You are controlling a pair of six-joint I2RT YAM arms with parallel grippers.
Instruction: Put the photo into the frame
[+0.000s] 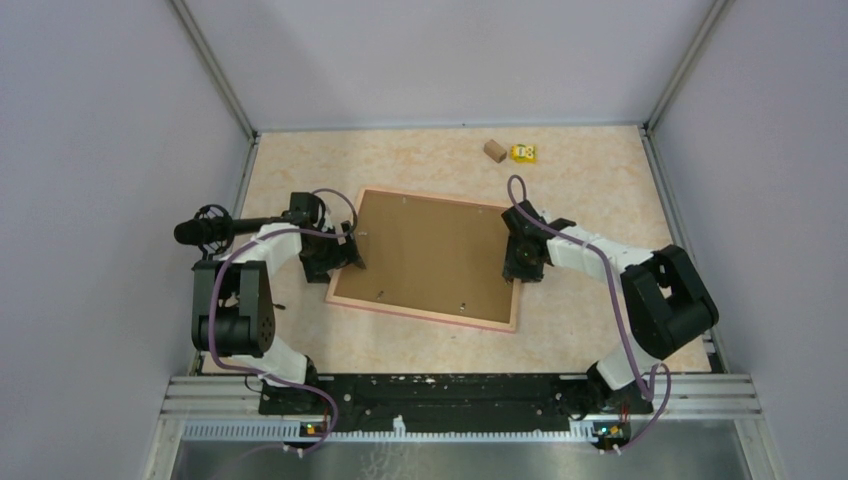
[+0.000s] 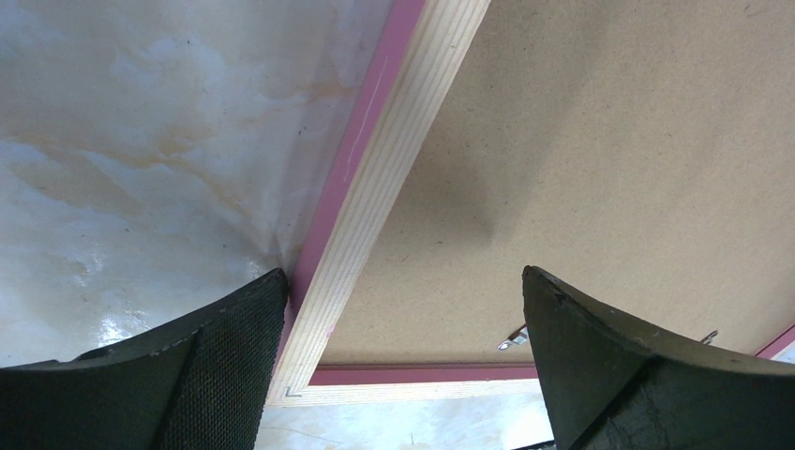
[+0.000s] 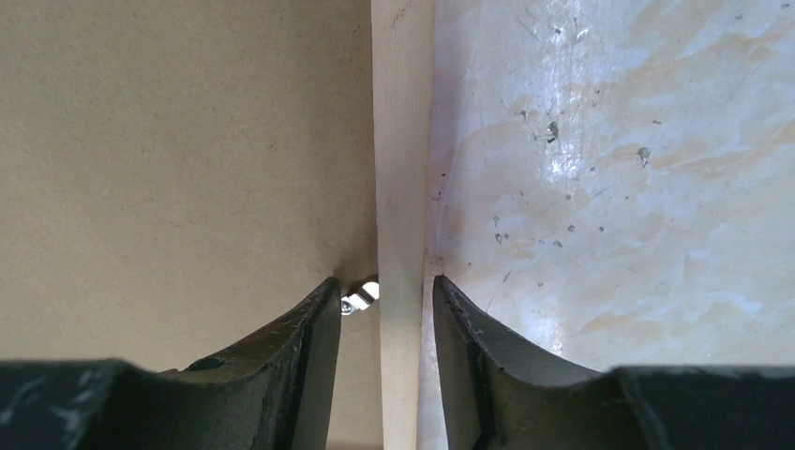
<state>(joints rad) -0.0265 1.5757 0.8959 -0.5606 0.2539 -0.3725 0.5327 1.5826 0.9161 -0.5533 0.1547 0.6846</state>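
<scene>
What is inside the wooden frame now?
A plain brown backing board fills the frame, with small metal clips near its edges. Anything under the board, such as the photo, is covered and cannot be seen.

Left hand (image 2: 403, 277) spread wide; right hand (image 3: 384, 281) partly closed; 2 arms extended forward, wrists down

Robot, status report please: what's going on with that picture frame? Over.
Left gripper open, straddling left rail of frame. Right gripper narrow astride right rail, grip unclear. Backing board covers frame opening; photo not in view.
</scene>
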